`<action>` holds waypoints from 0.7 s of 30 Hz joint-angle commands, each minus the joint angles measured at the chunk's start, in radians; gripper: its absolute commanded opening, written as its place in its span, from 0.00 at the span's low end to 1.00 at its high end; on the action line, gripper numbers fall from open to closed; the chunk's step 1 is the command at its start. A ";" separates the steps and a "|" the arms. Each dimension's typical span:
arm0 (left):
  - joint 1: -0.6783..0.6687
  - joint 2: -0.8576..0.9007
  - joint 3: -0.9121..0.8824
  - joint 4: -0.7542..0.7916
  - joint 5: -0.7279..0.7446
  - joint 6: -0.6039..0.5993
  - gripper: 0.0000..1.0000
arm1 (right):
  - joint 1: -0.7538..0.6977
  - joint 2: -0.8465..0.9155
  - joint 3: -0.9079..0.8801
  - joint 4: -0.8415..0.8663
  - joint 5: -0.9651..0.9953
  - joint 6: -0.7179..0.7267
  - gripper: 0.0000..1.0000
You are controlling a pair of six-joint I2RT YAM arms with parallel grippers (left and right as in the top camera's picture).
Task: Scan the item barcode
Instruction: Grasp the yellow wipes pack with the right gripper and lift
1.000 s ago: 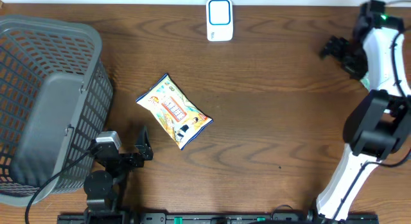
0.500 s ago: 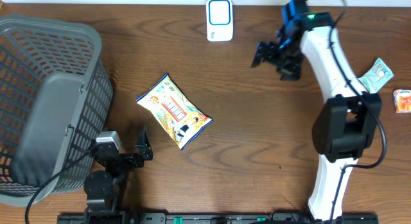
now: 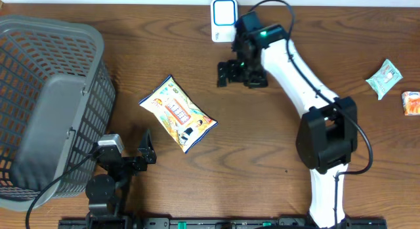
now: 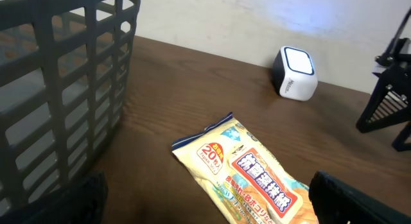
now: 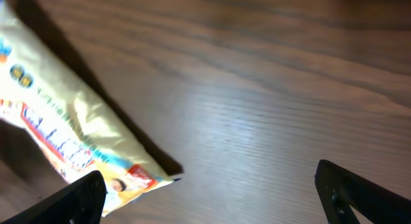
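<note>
**Right arm stretched across the surface, both grippers wide and empty**

From overhead, the brown wooden surface [image 3: 262,157] carries a grey mesh basket [image 3: 39,91] at 9 o'clock. The white right arm [image 3: 295,71] rises from its base at 5 o'clock, bends at a dark elbow, and stretches up and leftward toward 12 o'clock. Its wrist lies just below the scanner. The left arm [image 3: 111,176] sits folded low at 7 o'clock, close beside the basket.

The right gripper [image 3: 224,73] points down at the surface with its jaws spread fully apart. It holds nothing and touches nothing, and in its wrist view a corner of the snack packet shows between its fingers [image 5: 70,201]. The left gripper [image 3: 146,149] points toward 12 o'clock, equally wide and empty, with its fingers [image 4: 359,198] at the lower corners of its own view.

The snack packet [image 3: 177,113], yellow with a red label, lies flat near the centre, printed face up. It sits between the two grippers and apart from both, at 7 o'clock of the right one. The white scanner [image 3: 224,20] stands at 12 o'clock, at the surface's far edge. A pale green sachet [image 3: 384,78] and a small orange packet [image 3: 412,102] lie at 3 o'clock, well apart from everything else.
</note>
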 commanded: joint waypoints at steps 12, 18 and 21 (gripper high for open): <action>-0.004 -0.005 -0.016 -0.025 -0.002 -0.010 1.00 | 0.280 0.027 -0.012 0.135 0.009 -0.317 0.99; -0.004 -0.005 -0.016 -0.025 -0.002 -0.010 1.00 | 0.389 0.121 -0.012 0.249 0.079 -0.349 0.99; -0.004 -0.005 -0.016 -0.024 -0.002 -0.009 1.00 | 0.422 0.157 -0.012 0.269 0.079 -0.338 0.99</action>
